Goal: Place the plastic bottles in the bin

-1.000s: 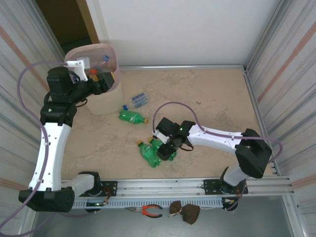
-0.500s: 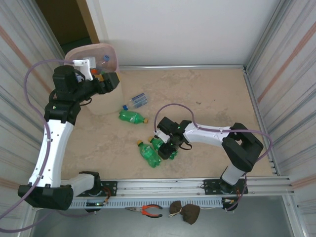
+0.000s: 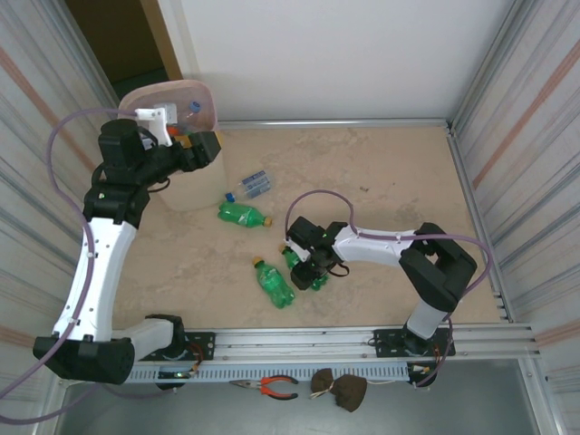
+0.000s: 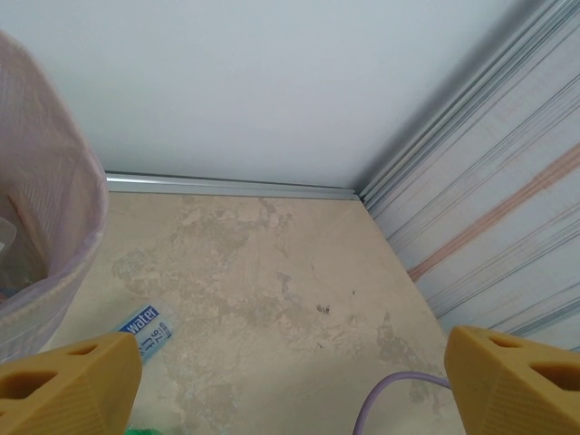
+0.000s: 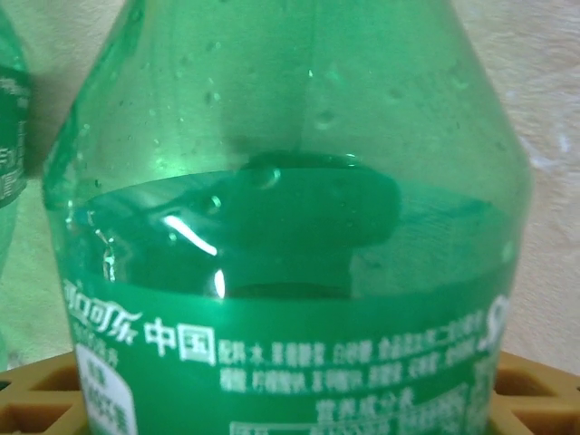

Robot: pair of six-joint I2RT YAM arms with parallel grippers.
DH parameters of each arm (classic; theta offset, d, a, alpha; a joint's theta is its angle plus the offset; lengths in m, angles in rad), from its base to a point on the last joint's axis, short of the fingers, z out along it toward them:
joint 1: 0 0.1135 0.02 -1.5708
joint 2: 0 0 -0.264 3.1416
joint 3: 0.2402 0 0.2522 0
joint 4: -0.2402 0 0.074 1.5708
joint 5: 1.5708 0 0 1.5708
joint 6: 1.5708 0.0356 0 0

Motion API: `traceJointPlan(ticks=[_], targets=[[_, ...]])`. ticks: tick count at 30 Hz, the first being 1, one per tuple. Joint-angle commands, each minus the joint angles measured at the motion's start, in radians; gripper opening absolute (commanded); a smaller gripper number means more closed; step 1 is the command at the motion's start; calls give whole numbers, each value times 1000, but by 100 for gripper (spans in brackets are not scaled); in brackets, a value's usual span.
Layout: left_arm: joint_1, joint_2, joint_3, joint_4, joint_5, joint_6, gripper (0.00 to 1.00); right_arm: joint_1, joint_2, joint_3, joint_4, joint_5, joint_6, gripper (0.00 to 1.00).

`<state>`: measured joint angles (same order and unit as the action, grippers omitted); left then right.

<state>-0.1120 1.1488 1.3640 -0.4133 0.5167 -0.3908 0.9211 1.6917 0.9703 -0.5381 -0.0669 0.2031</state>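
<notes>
The bin [image 3: 188, 188] stands at the far left with a pink bag over its rim, and some bottles [image 3: 192, 110] lie inside. My left gripper [image 3: 203, 149] hovers beside its rim, open and empty [image 4: 290, 394]. On the floor lie a clear water bottle [image 3: 253, 185] [image 4: 145, 328] and two green bottles [image 3: 243, 215] [image 3: 274, 282]. My right gripper [image 3: 304, 265] is low over another green bottle [image 5: 290, 227]. Its yellow fingers [image 5: 36, 399] press both sides of that bottle's label. One more green bottle [image 5: 9, 136] lies just to its left.
Corrugated metal walls close both sides, and a white wall stands at the back. An aluminium rail [image 3: 344, 340] runs along the near edge, with pliers [image 3: 272, 387] below it. The right arm's purple cable [image 4: 399, 394] loops over the beige floor.
My right gripper has moved slightly down and settled onto the green bottle, its jaws narrowing round it. The left arm shifted a little by the bin, then held still.
</notes>
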Motion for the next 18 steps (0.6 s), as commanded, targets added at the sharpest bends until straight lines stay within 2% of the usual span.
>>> traceJointPlan(ticks=[1, 5, 10, 18], targets=[[-5, 5, -7, 31, 25, -6, 87, -9, -25, -39, -39, 77, 107, 59], [-6, 6, -14, 42, 30, -11, 88, -9, -64, -51, -36, 83, 169, 54], [-13, 19, -26, 54, 53, -28, 87, -16, -127, -40, -24, 95, 185, 55], [-73, 30, -27, 45, 91, -29, 84, -66, -298, -36, 78, 59, 170, 55]])
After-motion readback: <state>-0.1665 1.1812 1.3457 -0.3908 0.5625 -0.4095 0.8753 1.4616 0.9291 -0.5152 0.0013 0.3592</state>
